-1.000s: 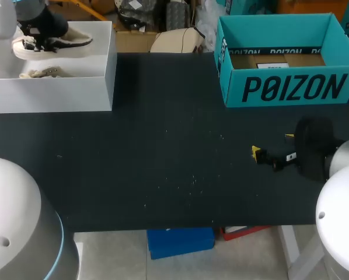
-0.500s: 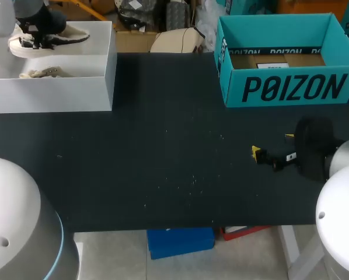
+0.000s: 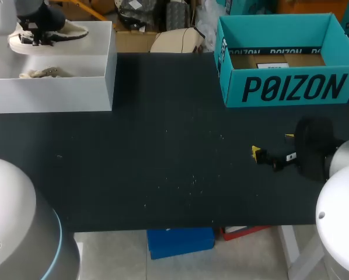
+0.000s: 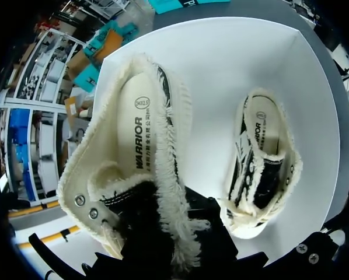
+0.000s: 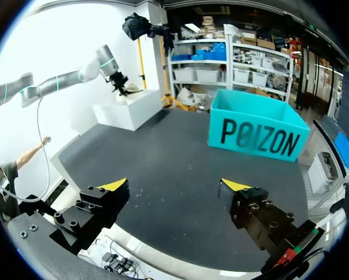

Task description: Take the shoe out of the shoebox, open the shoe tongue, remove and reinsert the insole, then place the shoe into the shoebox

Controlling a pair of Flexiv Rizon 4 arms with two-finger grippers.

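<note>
A cream shoe (image 3: 52,32) with frayed edges and dark laces hangs above the white shoebox (image 3: 58,90) at the table's far left, with my left gripper (image 3: 37,38) shut on it. In the left wrist view the held shoe (image 4: 133,157) fills the space ahead of the gripper, whose fingers grip it at the laced tongue area and whose tips are hidden. A second cream shoe (image 4: 262,157) lies on the floor of the white shoebox (image 4: 221,64), and it shows in the head view too (image 3: 41,73). My right gripper (image 3: 272,155) stands open well above the table at the right, with nothing between its yellow tips (image 5: 174,185).
A teal open box (image 3: 282,64) (image 5: 257,131) stands at the back right and also shows ahead of the right gripper. The dark table (image 3: 163,157) stretches between the two boxes.
My left gripper has moved the shoe a little toward the far left over the white shoebox. The right arm has not moved.
</note>
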